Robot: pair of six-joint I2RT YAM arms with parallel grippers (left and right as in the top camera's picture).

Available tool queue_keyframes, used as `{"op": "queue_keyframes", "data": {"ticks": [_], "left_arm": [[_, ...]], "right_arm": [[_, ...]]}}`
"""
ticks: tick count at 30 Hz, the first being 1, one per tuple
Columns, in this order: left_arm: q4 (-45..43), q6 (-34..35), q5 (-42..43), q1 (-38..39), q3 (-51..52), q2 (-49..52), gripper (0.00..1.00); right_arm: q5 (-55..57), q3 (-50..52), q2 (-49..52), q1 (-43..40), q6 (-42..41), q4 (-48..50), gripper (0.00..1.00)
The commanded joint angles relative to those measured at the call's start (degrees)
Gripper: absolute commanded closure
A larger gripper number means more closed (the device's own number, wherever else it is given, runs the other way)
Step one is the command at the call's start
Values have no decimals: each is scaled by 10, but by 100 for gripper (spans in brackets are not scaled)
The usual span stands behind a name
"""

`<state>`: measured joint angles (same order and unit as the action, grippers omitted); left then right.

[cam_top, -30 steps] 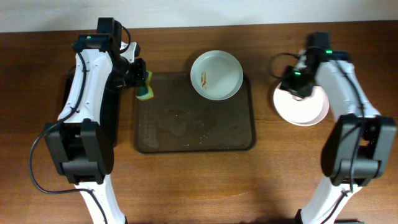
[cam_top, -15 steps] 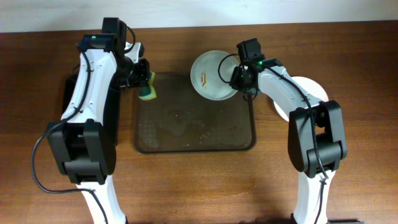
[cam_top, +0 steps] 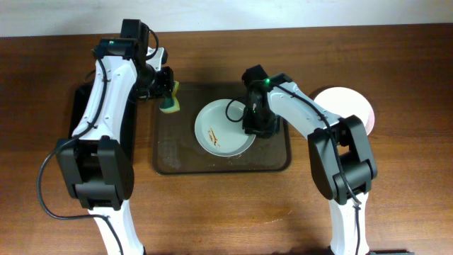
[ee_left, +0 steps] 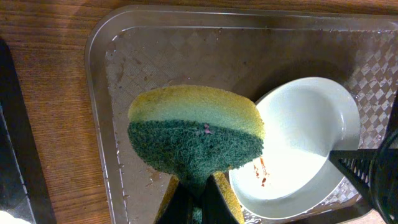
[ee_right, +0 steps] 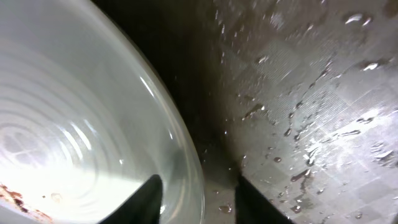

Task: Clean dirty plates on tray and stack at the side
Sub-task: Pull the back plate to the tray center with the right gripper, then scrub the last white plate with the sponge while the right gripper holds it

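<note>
Right pincer (ee_right: 196, 190) on one smeared plate (cam_top: 216, 131), left pincer (ee_left: 199, 186) on one sponge (ee_left: 196, 134)

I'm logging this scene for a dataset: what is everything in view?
Brown tray: one, brown, middle of the table.
Plate: one, white with orange-brown smears, on the brown tray.
Stacked plates: count unclear, white, on the table right of the brown tray.
Sponge: one, yellow and green, at the brown tray's far left corner.
Black tray: one, black, left of the brown tray.
Table: one, brown wood.
Left gripper: holds the sponge.
Right gripper: open around the plate's rim.
</note>
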<state>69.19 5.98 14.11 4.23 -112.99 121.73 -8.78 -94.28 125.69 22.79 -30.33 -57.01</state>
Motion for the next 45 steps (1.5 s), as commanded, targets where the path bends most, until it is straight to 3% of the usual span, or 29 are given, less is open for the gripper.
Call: {"op": "queue_keyframes", "data": {"ticks": [1, 4, 6, 9, 18, 19, 20, 21, 25, 31, 35, 38, 42, 45], "left_arm": [[-2, -9, -5, 3, -4, -1, 99], [-1, -9, -5, 3, -4, -1, 99], [-1, -9, -5, 6, -4, -1, 99], [-1, -9, -5, 7, -4, -1, 99], [-1, -9, -4, 9, -4, -1, 99], [-1, -9, -4, 9, -4, -1, 99], [-2, -9, -4, 9, -4, -1, 99], [-2, -9, -4, 10, -4, -1, 99], [1, -9, 2, 13, -4, -1, 99], [14, -17, -2, 92, 5, 8, 99], [-6, 2, -5, 108, 103, 12, 99], [-71, 8, -7, 109, 176, 12, 99], [-174, 11, -127, 116, 246, 12, 99], [-237, 81, -244, 115, 270, 12, 99]], "right_arm": [[-3, -47, -12, -19, 119, 8, 43], [-75, -46, 6, -45, 198, 65, 43], [-123, -46, 27, -60, 218, 68, 47], [-143, -45, 36, -68, 220, 69, 65], [-243, -4, 62, -82, 214, 81, 80], [-243, 7, 62, -82, 208, 89, 84], [-246, 34, 62, -82, 184, 109, 94], [-252, 50, 62, -82, 162, 125, 96], [-254, 57, 62, -70, 127, 134, 96], [-205, 57, 62, -41, 58, 145, 96], [-194, 57, 62, -42, 47, 144, 96], [-194, 57, 62, -42, 47, 144, 96], [-194, 57, 62, -42, 47, 143, 95], [-178, 57, 62, -41, 47, 127, 96]]}}
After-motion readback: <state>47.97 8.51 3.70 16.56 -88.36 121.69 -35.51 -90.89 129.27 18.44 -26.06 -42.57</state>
